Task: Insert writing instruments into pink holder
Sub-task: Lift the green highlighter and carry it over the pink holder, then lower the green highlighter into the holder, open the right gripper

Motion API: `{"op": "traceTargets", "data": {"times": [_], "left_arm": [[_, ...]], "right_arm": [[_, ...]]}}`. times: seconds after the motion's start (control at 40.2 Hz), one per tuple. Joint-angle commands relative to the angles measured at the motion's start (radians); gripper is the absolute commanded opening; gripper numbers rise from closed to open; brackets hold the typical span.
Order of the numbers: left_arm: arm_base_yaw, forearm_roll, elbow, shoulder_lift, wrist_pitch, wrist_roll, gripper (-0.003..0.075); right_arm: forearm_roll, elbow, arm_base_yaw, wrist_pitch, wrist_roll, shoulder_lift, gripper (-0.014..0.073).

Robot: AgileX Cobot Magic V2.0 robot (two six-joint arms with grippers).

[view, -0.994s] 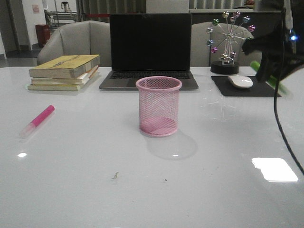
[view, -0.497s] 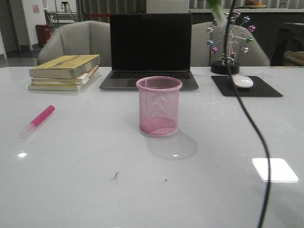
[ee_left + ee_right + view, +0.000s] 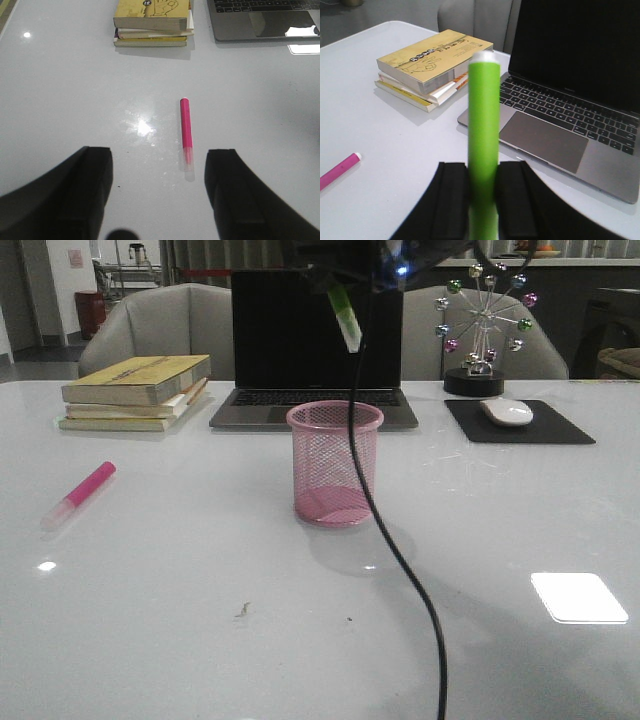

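The pink holder (image 3: 335, 463), a mesh cup, stands upright mid-table with nothing visible inside. High above its rim hangs the green marker (image 3: 345, 315), tilted, clear cap downward. My right gripper (image 3: 345, 278) is shut on it at the top of the front view. In the right wrist view the fingers (image 3: 452, 200) clamp the green marker (image 3: 483, 115) from both sides. The magenta marker (image 3: 80, 493) lies flat on the table far to the left. My left gripper (image 3: 159, 165) hovers open over it, and the magenta marker (image 3: 186, 125) lies in the gap between the fingers in the left wrist view.
An open laptop (image 3: 315, 340) sits behind the cup, with a stack of books (image 3: 135, 390) to its left. A mouse (image 3: 507, 411) on a black pad and a ferris-wheel ornament (image 3: 485, 320) are at the back right. A black cable (image 3: 400, 560) hangs across the front of the cup.
My right arm has swung from the right edge up and leftward, carrying the green marker to a spot above the cup. The cable now hangs across the cup. The magenta marker has not moved.
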Motion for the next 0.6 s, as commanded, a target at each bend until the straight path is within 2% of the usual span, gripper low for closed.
{"op": "traceTargets", "data": {"times": [0.0, 0.224, 0.423, 0.572], "left_arm": [[-0.006, -0.008, -0.036, -0.012, -0.064, -0.001, 0.0469], [-0.006, -0.008, -0.036, -0.012, -0.064, -0.001, 0.0468], [-0.006, -0.008, -0.036, -0.012, -0.064, -0.001, 0.0468], [-0.006, -0.008, -0.036, -0.012, -0.064, -0.001, 0.0468]], "right_arm": [[-0.014, -0.025, 0.008, -0.159, -0.007, -0.017, 0.0055], [-0.014, 0.007, 0.011, -0.322, -0.007, 0.039, 0.0055], [-0.014, 0.156, 0.011, -0.547, -0.007, 0.042, 0.0055], [-0.02, 0.222, 0.011, -0.616, -0.007, 0.061, 0.0055]]}}
